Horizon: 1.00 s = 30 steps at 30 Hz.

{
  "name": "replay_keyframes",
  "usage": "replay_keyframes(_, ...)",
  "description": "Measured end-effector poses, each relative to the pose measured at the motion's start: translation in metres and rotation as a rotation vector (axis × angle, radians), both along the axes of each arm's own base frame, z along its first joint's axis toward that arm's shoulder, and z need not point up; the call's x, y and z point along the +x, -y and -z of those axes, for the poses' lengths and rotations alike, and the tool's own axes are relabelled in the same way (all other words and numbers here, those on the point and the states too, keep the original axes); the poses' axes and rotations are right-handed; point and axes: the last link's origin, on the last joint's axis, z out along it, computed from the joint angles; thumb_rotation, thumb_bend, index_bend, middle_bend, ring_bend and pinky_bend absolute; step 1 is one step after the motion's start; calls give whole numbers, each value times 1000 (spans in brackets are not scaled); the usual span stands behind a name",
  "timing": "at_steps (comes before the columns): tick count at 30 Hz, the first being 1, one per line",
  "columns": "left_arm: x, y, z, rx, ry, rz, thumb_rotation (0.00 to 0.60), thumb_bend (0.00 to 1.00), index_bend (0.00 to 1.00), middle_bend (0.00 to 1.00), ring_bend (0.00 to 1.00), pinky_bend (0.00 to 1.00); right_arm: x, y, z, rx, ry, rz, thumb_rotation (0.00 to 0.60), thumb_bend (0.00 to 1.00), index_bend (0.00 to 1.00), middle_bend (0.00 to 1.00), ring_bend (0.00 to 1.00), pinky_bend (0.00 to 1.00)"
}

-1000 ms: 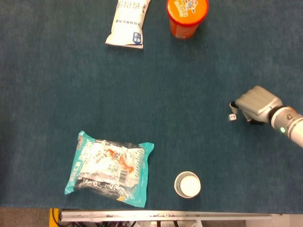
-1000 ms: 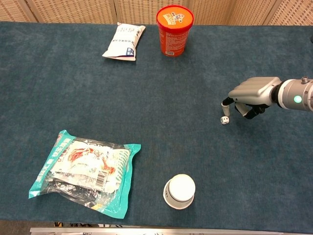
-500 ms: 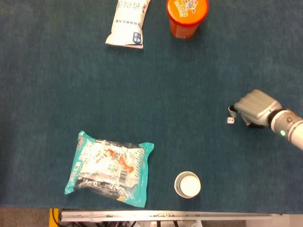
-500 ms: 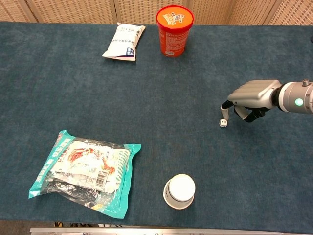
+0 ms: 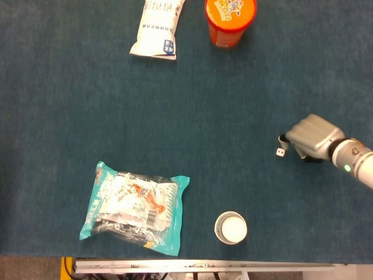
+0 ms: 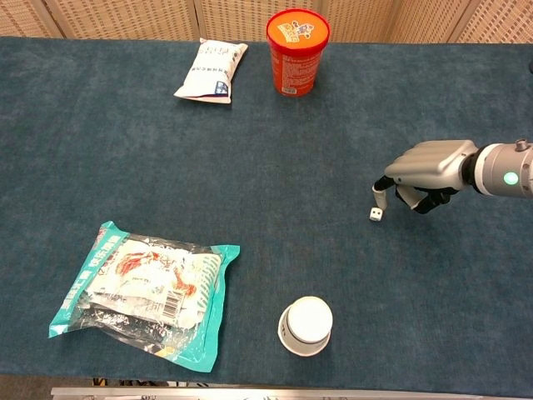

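My right hand (image 5: pixel 312 137) (image 6: pixel 429 165) hovers low over the blue cloth at the right, palm down, fingers curled under. One fingertip (image 6: pixel 379 190) hangs down just above a tiny white die (image 5: pixel 280 152) (image 6: pixel 376 214) that lies on the cloth at the hand's left edge. The fingertip looks to be touching the die or a hair off it; nothing is gripped. My left hand shows in neither view.
A teal snack packet (image 5: pixel 134 207) (image 6: pixel 141 292) lies flat at the near left. A white cup (image 5: pixel 231 227) (image 6: pixel 306 325) stands near the front edge. An orange tub (image 5: pixel 229 20) (image 6: pixel 293 50) and a white pouch (image 5: pixel 156 26) (image 6: pixel 210 71) sit at the far side.
My right hand has slid slightly left and toward the front edge. The die has shifted the same way, staying under the hanging fingertip.
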Motion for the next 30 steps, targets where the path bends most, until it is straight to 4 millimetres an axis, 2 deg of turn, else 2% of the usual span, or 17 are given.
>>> replay_keyframes(30, 0, 2, -1, 2, 1, -1, 600, 458, 457, 529, 352, 457, 13, -15, 0, 42, 35, -48, 600, 1000, 356, 971, 947, 1000)
